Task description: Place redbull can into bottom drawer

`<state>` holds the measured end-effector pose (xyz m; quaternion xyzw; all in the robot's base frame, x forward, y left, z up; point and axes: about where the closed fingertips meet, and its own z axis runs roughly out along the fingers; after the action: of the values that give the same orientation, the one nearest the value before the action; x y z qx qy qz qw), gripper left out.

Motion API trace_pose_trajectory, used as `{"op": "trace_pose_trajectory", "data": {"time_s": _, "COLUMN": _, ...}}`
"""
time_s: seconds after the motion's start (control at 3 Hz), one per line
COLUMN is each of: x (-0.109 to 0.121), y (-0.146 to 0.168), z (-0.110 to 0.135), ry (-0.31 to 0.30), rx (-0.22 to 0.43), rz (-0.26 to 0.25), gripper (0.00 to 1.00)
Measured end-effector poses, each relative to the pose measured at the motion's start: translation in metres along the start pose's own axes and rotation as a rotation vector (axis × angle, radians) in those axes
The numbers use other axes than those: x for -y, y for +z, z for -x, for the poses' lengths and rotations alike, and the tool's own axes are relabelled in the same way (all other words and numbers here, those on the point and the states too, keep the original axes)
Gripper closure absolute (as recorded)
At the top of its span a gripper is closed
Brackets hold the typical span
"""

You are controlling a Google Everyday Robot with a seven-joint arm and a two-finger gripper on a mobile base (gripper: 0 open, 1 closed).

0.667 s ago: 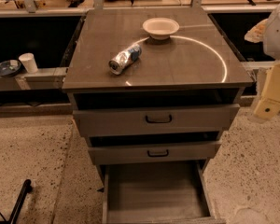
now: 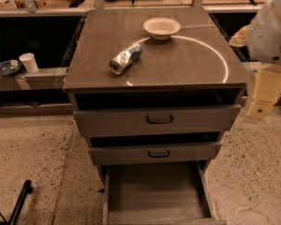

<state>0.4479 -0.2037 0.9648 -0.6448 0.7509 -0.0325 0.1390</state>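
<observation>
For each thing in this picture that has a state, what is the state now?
redbull can: lying on its side on the cabinet top, not held.
bottom drawer: pulled open, nothing inside.
two upper drawers: pushed in or nearly so.
white bowl: upright on the cabinet top.
gripper: in the air beside the cabinet top, away from the can.

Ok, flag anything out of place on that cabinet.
The redbull can lies on its side on the cabinet top, near the white bowl. The bottom drawer stands open. The end effector hangs right of the cabinet top.
</observation>
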Motion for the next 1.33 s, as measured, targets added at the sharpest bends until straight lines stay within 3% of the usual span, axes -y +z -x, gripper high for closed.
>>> {"op": "trace_pose_trajectory", "data": {"time_s": 0.33, "x": 0.003, "y": 0.048, "z": 0.038, "ry": -0.249, "rx": 0.034, "rz": 0.115, "gripper": 0.0}}
{"op": "trace_pose_trajectory", "data": {"time_s": 0.67, "x": -0.007, "y": 0.071, "z": 0.063, "ry": -0.47, "rx": 0.082, "rz": 0.142, "gripper": 0.0}}
{"op": "trace_pose_trajectory", "data": {"time_s": 1.0, "x": -0.006, "y": 0.074, "z": 0.067, "ry": -0.554, "rx": 0.093, "rz": 0.125, "gripper": 0.0}}
{"op": "trace_pose_trajectory", "data": {"time_s": 1.33, "x": -0.009, "y": 0.084, "z": 0.062, "ry": -0.577, "rx": 0.088, "rz": 0.175, "gripper": 0.0}}
